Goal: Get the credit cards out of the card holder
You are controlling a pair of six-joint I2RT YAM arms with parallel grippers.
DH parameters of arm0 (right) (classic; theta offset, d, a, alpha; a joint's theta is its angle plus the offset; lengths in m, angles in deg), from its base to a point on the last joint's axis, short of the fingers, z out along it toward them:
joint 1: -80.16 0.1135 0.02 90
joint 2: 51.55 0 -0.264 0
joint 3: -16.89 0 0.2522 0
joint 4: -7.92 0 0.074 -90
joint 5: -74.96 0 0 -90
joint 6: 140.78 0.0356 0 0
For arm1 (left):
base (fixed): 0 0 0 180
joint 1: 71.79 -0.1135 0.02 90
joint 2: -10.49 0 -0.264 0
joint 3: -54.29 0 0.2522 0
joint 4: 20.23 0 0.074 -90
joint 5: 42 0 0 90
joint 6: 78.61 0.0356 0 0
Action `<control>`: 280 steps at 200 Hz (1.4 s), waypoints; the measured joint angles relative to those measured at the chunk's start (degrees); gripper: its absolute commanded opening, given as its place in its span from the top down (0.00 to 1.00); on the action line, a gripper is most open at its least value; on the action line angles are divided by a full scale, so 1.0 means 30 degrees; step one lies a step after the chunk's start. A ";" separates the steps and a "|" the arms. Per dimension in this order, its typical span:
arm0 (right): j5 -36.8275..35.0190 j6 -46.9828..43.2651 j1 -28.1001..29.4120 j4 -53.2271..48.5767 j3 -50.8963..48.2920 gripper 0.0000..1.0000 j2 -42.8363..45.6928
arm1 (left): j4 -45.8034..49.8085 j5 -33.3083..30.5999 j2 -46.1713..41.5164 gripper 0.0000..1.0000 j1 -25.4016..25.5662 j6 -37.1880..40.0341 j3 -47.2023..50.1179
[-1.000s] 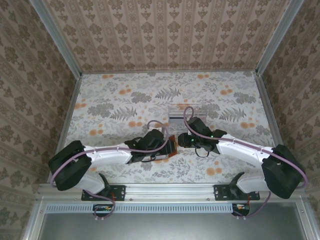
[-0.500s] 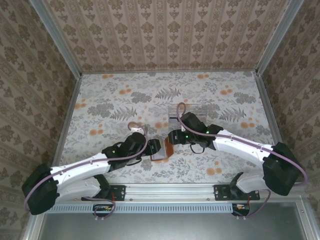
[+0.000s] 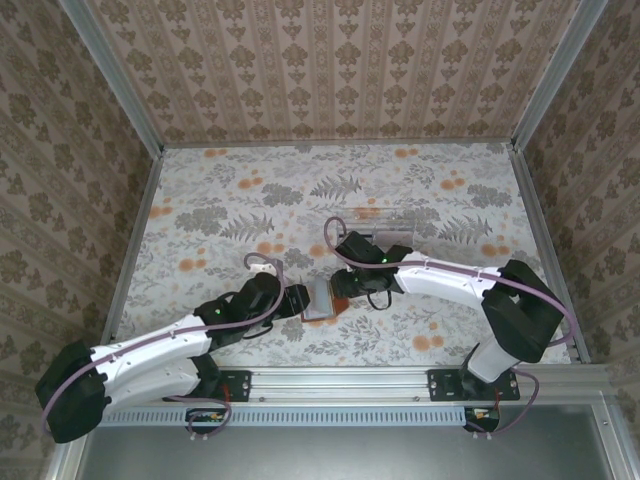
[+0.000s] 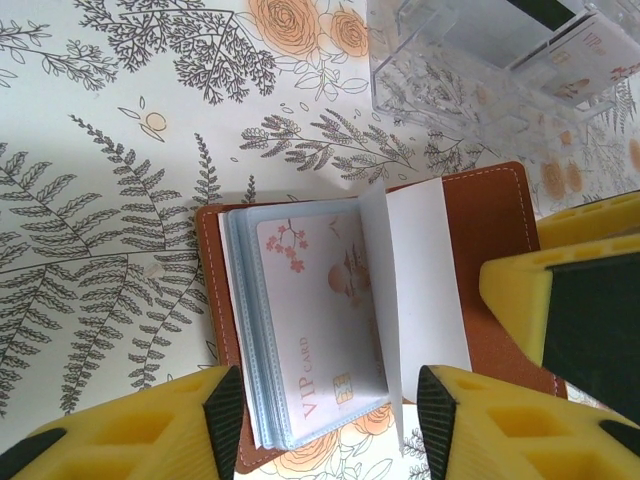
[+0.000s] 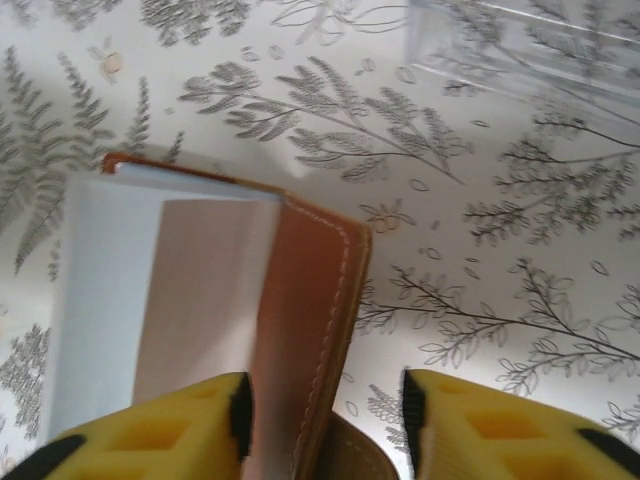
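The brown card holder (image 4: 492,250) lies open on the floral table, its stack of grey-blue sleeves fanned at the left. A pale pink credit card (image 4: 315,310) marked VIP sits in the top sleeve. My left gripper (image 4: 325,415) is open, its yellow fingers straddling the holder's near edge. From above, the left gripper (image 3: 298,302) and right gripper (image 3: 345,287) flank the holder (image 3: 322,300). The right gripper (image 5: 325,415) is open around the raised brown cover (image 5: 310,290), which leans by its left finger. A white sleeve stands upright beside that cover.
A clear plastic tray (image 4: 470,60) (image 3: 392,222) stands just beyond the holder, with cards (image 4: 575,50) in it, one with a dark stripe. It also sits behind the right arm. Patterned walls enclose the table.
My left gripper has drawn back from over the holder to its near-left edge. My right gripper has moved left onto the holder's right cover, and the sleeves now show.
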 measured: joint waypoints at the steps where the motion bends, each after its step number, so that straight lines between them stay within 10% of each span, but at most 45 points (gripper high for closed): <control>1: -0.0036 0.0029 0.0000 0.0000 -0.0007 0.61 0.0000 | 0.0000 0.0000 0.0007 0.51 0.0000 0.0000 0.0000; 73: -0.0940 0.0182 -0.0022 0.0838 -0.1821 0.85 -0.0488 | -0.0874 0.0474 0.2747 0.84 0.0007 -0.0029 -0.0219; 280: -0.0918 0.0233 -0.0022 0.1239 -0.1836 0.80 -0.0561 | -0.1741 0.0860 0.6965 0.90 0.1180 0.1144 -0.3475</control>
